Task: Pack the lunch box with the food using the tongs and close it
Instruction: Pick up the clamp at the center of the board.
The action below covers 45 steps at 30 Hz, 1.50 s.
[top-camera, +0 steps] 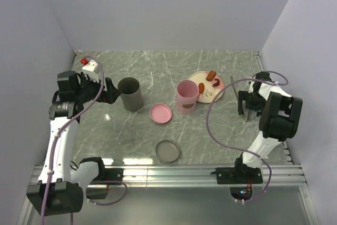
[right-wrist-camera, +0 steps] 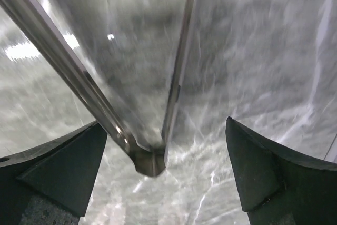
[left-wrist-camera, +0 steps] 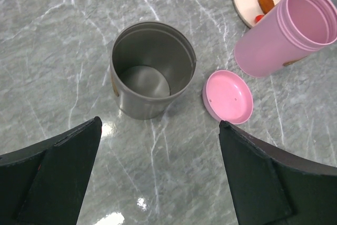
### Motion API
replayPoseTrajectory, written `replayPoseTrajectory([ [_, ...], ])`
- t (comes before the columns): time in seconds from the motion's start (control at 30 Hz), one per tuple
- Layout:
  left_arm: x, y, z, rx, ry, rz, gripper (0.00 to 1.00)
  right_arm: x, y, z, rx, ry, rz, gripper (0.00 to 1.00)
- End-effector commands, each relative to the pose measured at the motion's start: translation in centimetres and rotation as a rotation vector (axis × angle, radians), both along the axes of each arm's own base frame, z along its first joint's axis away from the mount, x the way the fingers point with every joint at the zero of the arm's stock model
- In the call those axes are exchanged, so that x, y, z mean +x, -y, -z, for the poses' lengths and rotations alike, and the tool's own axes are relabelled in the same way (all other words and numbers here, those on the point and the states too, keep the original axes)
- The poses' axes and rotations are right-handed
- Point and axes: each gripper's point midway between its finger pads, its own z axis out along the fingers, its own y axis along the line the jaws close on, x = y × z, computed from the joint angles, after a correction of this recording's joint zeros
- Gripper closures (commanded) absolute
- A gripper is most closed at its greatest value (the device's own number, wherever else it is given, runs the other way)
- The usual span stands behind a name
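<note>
Steel tongs [right-wrist-camera: 150,162] lie on the table [top-camera: 158,67] at three o'clock of the plate [top-camera: 194,80], with the hinge end between my right gripper's [right-wrist-camera: 164,127] wide-open, empty jaws. If I pinch that slick hinge off-centre, I expect them to skid or pivot away. The lidless lunch box [top-camera: 187,97] stands at the plate's eight o'clock, and my left gripper [left-wrist-camera: 160,124] hangs open and empty.

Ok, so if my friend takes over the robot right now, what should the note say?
Left gripper: open, holding nothing, facing the grey canister.
Right gripper: open, either side of the tongs, not gripping yet.
Tongs: on the table, right of the plate.
Lunch box: upright, open, beside the plate; lid on the table.
Food: on the plate.
Left to do: grab tongs, pack food, close.
</note>
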Motion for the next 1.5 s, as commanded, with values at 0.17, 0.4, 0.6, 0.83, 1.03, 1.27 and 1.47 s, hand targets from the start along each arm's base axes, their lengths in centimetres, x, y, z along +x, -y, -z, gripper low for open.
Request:
replayPoseTrajectory([
  [0.17,1.1,0.4,-2.0,-0.082,0.039,-0.031,0.01,5.0,-0.4,-1.1,-0.019,0.094,0.008,0.01],
  [0.4,1.1,-0.1,0.1,-0.055,-0.054,-0.051,0.01,6.7,-2.1,-1.5,0.021,0.094,-0.005,0.03],
  [0.6,0.5,0.1,-1.6,-0.074,-0.008,-0.06,0.01,7.8,-2.4,-2.7,0.025,0.119,0.014,0.04],
  [0.83,0.1,0.4,-2.4,-0.078,0.032,-0.033,0.01,8.3,-2.5,-2.4,0.034,0.116,0.022,0.03],
  [1.03,0.2,0.9,-2.2,-0.085,0.026,-0.006,0.01,8.1,-2.1,-1.6,0.02,0.09,0.012,0.04],
  [1.27,0.6,0.6,-1.7,-0.08,0.019,-0.02,0.01,8.9,-2.7,-1.7,0.053,0.118,0.019,0.08],
  [1.47,0.9,0.9,-1.3,-0.089,-0.024,0.007,0.0,9.5,-2.2,-1.4,0.035,0.129,0.029,0.08],
])
